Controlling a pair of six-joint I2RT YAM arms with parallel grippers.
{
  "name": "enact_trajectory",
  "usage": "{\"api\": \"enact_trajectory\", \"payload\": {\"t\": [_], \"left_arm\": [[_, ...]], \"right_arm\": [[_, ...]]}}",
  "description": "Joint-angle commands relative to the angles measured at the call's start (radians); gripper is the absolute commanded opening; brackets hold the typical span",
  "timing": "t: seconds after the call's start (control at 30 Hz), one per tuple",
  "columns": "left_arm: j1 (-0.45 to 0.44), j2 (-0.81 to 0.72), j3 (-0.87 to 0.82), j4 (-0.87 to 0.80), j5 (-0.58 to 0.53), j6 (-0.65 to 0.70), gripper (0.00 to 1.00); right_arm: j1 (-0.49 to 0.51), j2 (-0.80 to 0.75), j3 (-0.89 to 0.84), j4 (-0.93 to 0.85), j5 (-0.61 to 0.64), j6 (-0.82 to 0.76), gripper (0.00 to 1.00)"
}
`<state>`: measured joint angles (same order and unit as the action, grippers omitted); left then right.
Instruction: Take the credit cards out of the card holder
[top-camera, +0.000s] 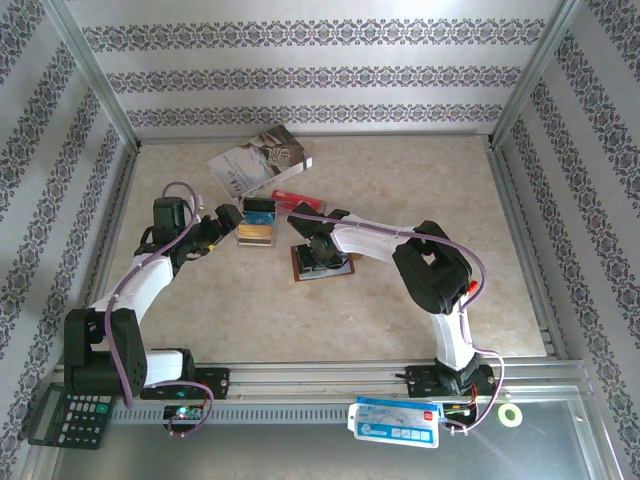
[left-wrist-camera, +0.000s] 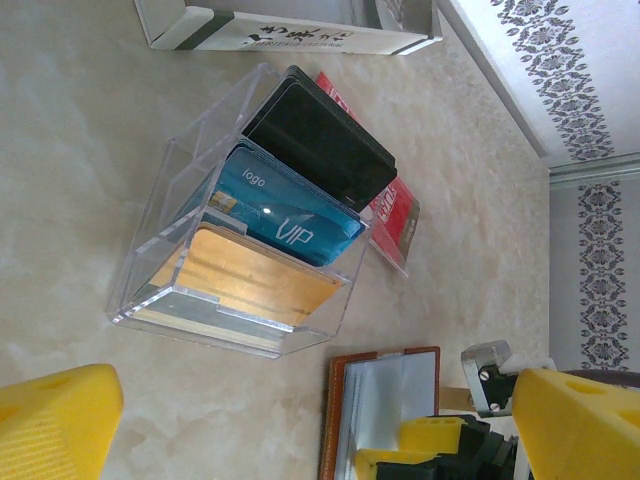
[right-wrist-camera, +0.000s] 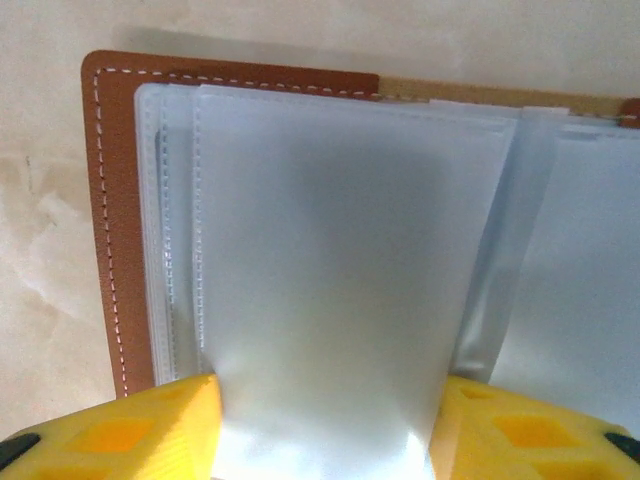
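Both arms bend inward. The left gripper (top-camera: 228, 220) holds its jaws wide apart, while the right gripper (top-camera: 322, 263) points down, jaws parted.

Your left arm (top-camera: 135, 285) and right arm (top-camera: 365, 238) look alike: white, rounded links joined by chunky black joint housings. A thin purple cable (top-camera: 180, 185) trails along each one. A green light (top-camera: 183, 410) glows at the left base, and a small orange-red spot (top-camera: 470, 286) shows by the right elbow. Your left gripper (top-camera: 225, 222) and right gripper (right-wrist-camera: 325, 440) carry bright yellow fingers (right-wrist-camera: 110, 430), moulded with shallow pockets. In your left wrist view, a silver bracket (left-wrist-camera: 488, 365) with two dark screws sits beside a yellow finger.
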<state>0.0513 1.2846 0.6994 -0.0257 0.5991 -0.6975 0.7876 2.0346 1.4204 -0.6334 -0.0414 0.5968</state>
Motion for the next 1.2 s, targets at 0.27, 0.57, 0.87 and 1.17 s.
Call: {"api": "enact_trajectory", "payload": {"t": [0.27, 0.57, 0.87, 1.17], "left_arm": [[-0.04, 0.043, 0.017, 0.026, 0.06, -0.004, 1.0], [-0.128, 0.066, 0.014, 0.029, 0.027, -0.019, 0.97], [-0.25, 0.111, -0.023, 0.112, 0.0, -0.137, 0.69], [-0.373, 0.202, -0.061, 0.187, -0.023, -0.261, 0.37]], "right_arm": [[-0.02, 0.054, -0.052, 0.03, -0.009, 0.01, 0.35], [-0.027, 0.013, -0.082, 0.096, -0.077, 0.039, 0.26], [-0.034, -0.024, -0.133, 0.175, -0.103, 0.121, 0.17], [-0.038, -0.013, -0.147, 0.19, -0.114, 0.128, 0.17]]}}
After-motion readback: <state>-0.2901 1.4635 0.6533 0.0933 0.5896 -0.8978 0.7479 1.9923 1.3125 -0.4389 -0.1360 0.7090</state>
